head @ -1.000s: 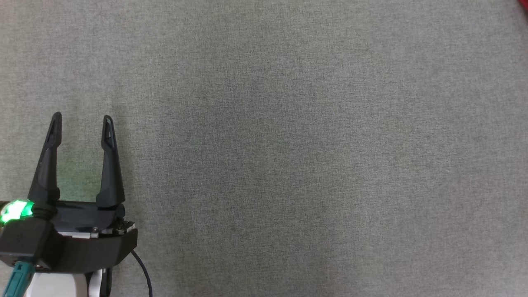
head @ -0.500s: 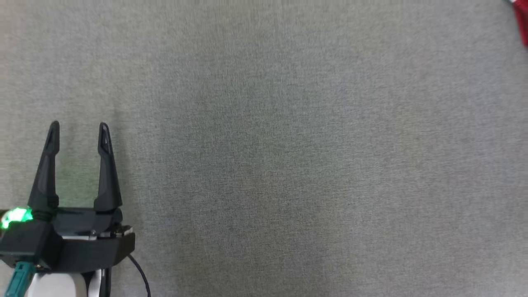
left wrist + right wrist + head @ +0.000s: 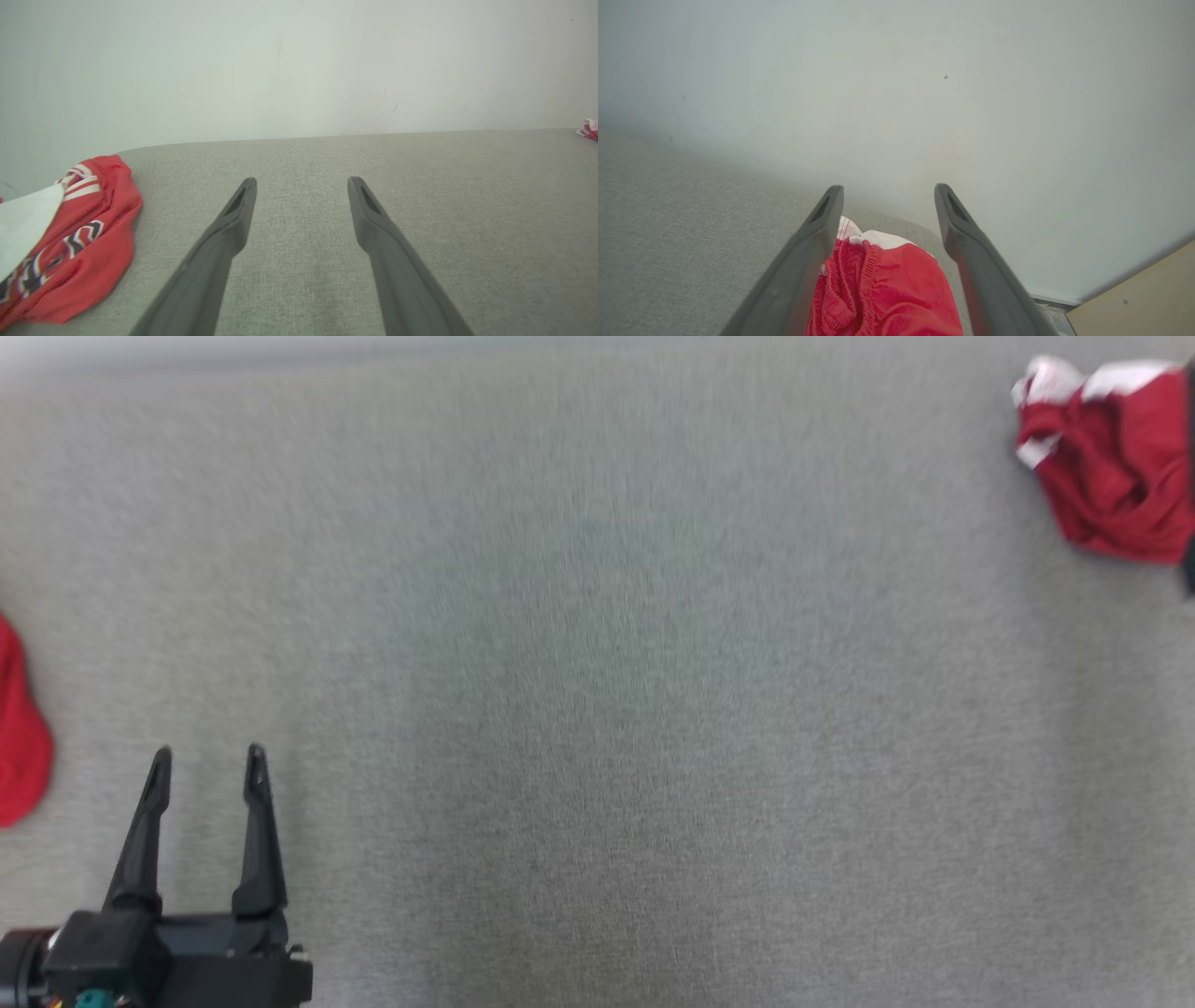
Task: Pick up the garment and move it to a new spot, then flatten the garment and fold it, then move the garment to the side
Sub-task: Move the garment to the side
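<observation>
A crumpled red garment with white trim lies at the far right of the grey cloth surface. In the right wrist view the same garment sits just below and between the fingers of my right gripper. That gripper is open and grips nothing. My left gripper is at the lower left, open and empty, with its fingers hovering over bare cloth.
Another red garment lies at the left edge, beside my left gripper; it has white stripes and black-and-white lettering. A pale wall backs the surface's far edge. A tan floor shows past the right end.
The head camera has moved, so the whole picture has slid down and both red garments have come into view. The left gripper stays open.
</observation>
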